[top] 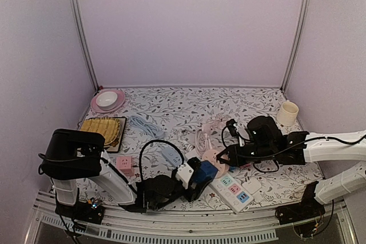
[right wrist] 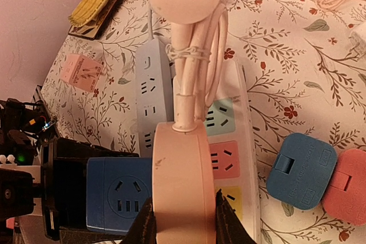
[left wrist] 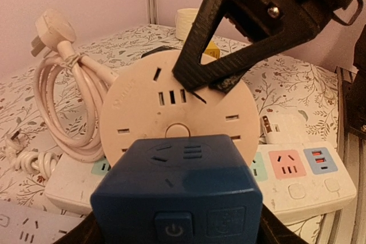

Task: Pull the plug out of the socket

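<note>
1. The cube [left wrist: 177, 192], a blue plug block, sits low over the table [top: 171, 104] near its front edge. Its back lies against the face of the disc [left wrist: 137, 112], the round pink socket. From the right wrist view the two look flush, so I judge the prongs are seated.
2. The left pincer [left wrist: 177, 231] is closed on the cube, with a finger on each flat side.
3. The right pincer [right wrist: 184, 221] is clamped across the disc's rim. In the left wrist view one of its black fingers crosses the top of the disc's face.
4. Both pieces look like hard, smooth plastic: stiff, light and not fragile. They are likely slick under plastic fingers.
5. The cube's flat sides give the surer hold. Grip them squarely, off the power button on its front.
6. The disc is the weaker point — a thin curved rim that may slide or tip under load.
7. The tied pink cord [right wrist: 191, 55] hangs off the disc and lies over the strip [left wrist: 297, 175], which adds some drag.
8. Contact friction probably holds the prongs, so the pull should run straight out from the face — twisting risks jamming or bending them.
</note>
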Available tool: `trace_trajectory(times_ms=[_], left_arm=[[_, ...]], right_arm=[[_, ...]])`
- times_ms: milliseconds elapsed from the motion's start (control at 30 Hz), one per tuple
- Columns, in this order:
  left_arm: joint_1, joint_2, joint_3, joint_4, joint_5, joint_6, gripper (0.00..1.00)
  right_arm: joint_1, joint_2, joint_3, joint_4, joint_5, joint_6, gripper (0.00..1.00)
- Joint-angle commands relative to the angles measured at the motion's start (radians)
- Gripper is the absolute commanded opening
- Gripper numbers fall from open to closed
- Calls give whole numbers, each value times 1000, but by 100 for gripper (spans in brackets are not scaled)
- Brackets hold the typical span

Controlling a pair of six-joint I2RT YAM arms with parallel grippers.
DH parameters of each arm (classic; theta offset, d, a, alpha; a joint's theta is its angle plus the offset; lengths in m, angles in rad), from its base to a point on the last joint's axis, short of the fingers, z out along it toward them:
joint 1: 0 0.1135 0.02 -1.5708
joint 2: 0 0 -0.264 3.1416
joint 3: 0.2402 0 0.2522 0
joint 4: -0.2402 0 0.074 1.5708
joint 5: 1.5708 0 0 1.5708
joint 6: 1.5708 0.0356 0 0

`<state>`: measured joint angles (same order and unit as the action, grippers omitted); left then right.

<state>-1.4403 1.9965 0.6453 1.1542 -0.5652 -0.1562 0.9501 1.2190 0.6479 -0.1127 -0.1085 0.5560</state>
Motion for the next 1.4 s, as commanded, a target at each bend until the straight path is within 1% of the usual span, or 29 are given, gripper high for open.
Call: trace_trajectory(times_ms=[0,100,133,233,333,467,600,700,800,933,1000,1200,1367], left_arm=[[-5,1,-29,42,-5,32,26],[-5,-5,-45,65,-4,32,21],[-5,-8,-49,74,-4,32,20],[-6,-9,-63,100,-3,38,18],[-7,-10,-79,134,-14,40,18],[-8,-12,-90,156,-15,40,17],[-8,-10,-90,162,-12,41,17],[-7,-10,-90,162,-14,43,17],[-9,-10,-89,162,-16,44,17],[-10,-11,-92,165,-19,45,17],[-11,-12,-97,170,-24,44,17],[-13,-19,-117,199,-31,44,18],[-15,-19,-124,212,-34,47,18]], right_arm=[[33,-36,32,26,92,-32,3],[46,-71,14,19,174,-45,3],[50,-84,9,8,239,-51,3],[55,-132,-8,-46,383,-57,3],[61,-187,-34,-71,459,-57,3],[61,-230,-61,-58,467,-56,3],[72,-199,-54,-46,461,-53,3],[106,-155,-32,-26,462,-51,3],[168,-97,9,-10,483,-51,3],[265,3,85,-22,562,-74,3],[284,54,123,-42,585,-78,3],[276,73,140,-78,639,-60,3],[197,58,132,-85,557,-66,3]])
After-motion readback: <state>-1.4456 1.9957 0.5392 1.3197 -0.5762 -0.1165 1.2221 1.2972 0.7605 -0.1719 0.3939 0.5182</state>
